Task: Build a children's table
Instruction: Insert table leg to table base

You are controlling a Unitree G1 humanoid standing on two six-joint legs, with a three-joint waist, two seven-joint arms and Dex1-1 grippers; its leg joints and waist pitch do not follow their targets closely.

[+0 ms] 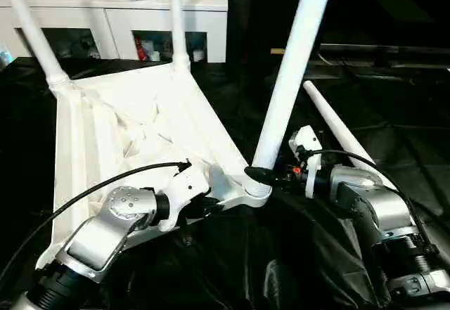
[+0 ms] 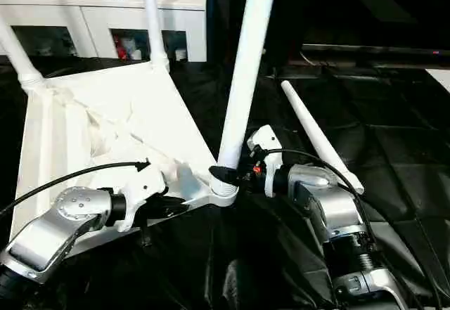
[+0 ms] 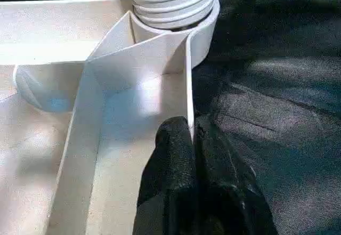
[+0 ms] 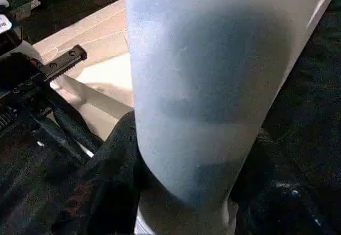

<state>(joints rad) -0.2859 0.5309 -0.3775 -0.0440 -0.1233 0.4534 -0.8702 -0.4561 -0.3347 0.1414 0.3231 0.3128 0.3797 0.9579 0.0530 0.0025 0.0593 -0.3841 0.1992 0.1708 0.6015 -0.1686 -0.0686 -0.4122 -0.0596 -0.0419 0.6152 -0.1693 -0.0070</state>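
Here, leg (image 1: 292, 67) between right jaws.

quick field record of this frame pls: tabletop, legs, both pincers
tabletop: upside down on black cloth, ribbed underside up
legs standing in sockets: three; far left leg, far leg, near leg
loose leg: lying on the cloth, to the right of the tabletop
left pincer: shut on the tabletop's edge wall, close to the near corner socket
right pincer: fingers around the near leg's base, just above its socket
background: white cabinet
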